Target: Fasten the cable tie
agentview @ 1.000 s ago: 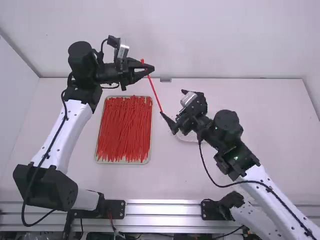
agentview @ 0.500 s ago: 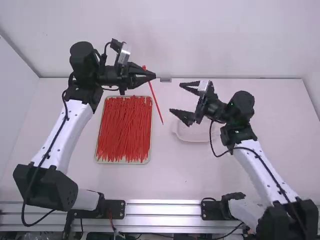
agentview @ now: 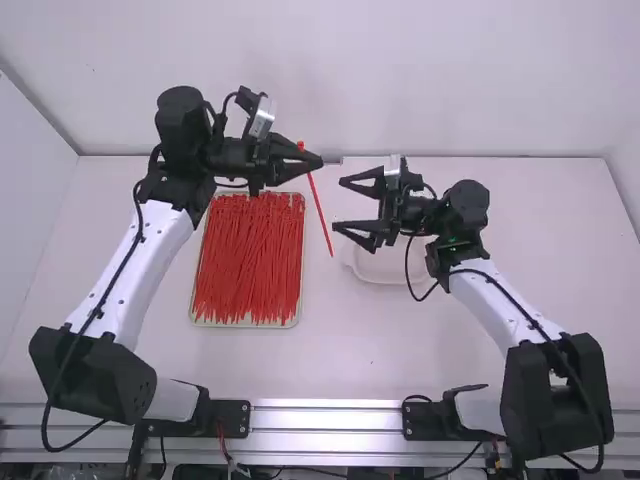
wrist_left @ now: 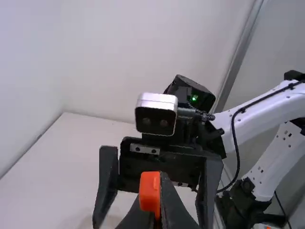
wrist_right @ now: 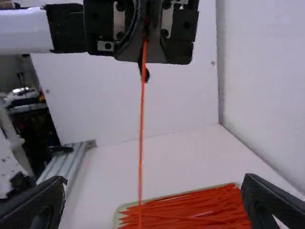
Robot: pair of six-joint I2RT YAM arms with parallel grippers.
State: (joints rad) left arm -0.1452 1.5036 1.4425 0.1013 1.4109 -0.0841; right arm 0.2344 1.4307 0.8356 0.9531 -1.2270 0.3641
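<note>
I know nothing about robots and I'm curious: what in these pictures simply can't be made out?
Cable tie tail tip: right wrist view, lost against the red ties in the tray.
Its strap: left wrist view, hidden by the left gripper and the bottom edge.
Clear dish: high view, partly under the right arm; contents untellable.

white table [agentview: 520, 300] | tray [agentview: 246, 325] of red cable ties [agentview: 250, 255] on it | clear dish [agentview: 385, 274] near tray
</note>
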